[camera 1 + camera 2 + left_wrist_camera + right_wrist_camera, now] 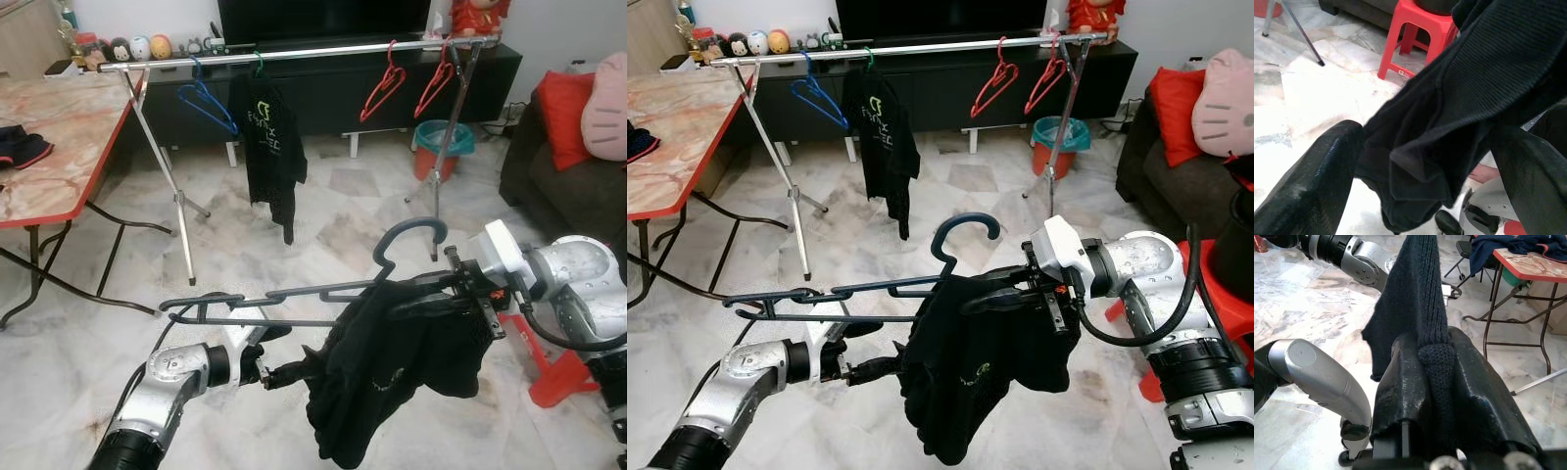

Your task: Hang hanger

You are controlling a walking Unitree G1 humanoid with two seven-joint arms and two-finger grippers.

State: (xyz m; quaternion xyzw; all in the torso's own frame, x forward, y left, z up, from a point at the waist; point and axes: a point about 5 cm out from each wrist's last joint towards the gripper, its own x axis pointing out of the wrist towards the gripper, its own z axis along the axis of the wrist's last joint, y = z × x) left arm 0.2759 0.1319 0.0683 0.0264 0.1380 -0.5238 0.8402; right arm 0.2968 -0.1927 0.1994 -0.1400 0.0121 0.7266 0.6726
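1. Hanger [294, 294] – dark, lying almost flat across the lower middle of the frame, hook [411, 235] curling upward at right of centre. It sits in mid-air between the two arms, well short of the rail [294, 52] that runs along the top of the frame.

2. Shirt [392, 372] – black, draped over the hanger's right half and sagging in a bunch below it. The left half of the hanger is bare. Judged: the garment is partly threaded on, so the level attitude serves the dressing step, not yet the hanging.

3. Right gripper [470, 294] – at right of centre, fingers pressed together on a fold of the shirt; the right wrist view shows knit fabric pinched between the two pads [1400, 382]. Whether the hanger wire is also caught in that pinch cannot be told. The forearm comes in from the right edge, wrist level, fingers pointing left.

4. Left gripper [284, 372] – lower left of centre, under the hanger. The left wrist view shows its fingers [1312, 181] spread, with shirt cloth bunched between them; no clear clamp visible. The arm rises from the bottom left corner, elbow bent, fingers pointing right toward the shirt's lower edge.

5. Rail – already carries a blue hanger [206, 98], a hung black shirt [269, 147] and two red hangers [407, 83]. Free space lies between the hung shirt and the red pair – a likely target.
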